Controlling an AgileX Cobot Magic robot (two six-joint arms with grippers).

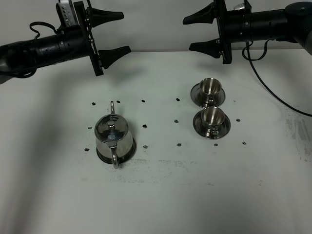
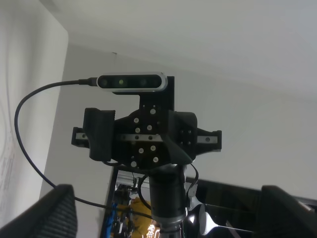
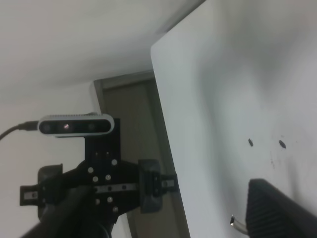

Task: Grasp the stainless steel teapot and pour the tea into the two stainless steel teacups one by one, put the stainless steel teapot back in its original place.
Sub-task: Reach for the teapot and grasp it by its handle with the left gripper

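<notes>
The stainless steel teapot (image 1: 113,132) stands left of the table's middle, the original place. Its spout points to the back and its loop handle to the front. The two stainless steel teacups sit right of centre, one (image 1: 210,86) behind the other (image 1: 212,115), each on a small saucer (image 1: 197,127). My left gripper (image 1: 117,33) hovers open, high above the back left. Facing it, my right gripper (image 1: 190,34) is open above the back right. The left wrist view shows wide-apart fingers (image 2: 55,213) and no task things. In the right wrist view the fingers (image 3: 282,208) are also spread.
Small black marks (image 1: 143,101) dot the white table (image 1: 204,195) around the pot and cups. A black cable (image 1: 273,92) trails from the right arm over the table's right side. Each wrist view looks at the other arm's camera mount (image 2: 143,134).
</notes>
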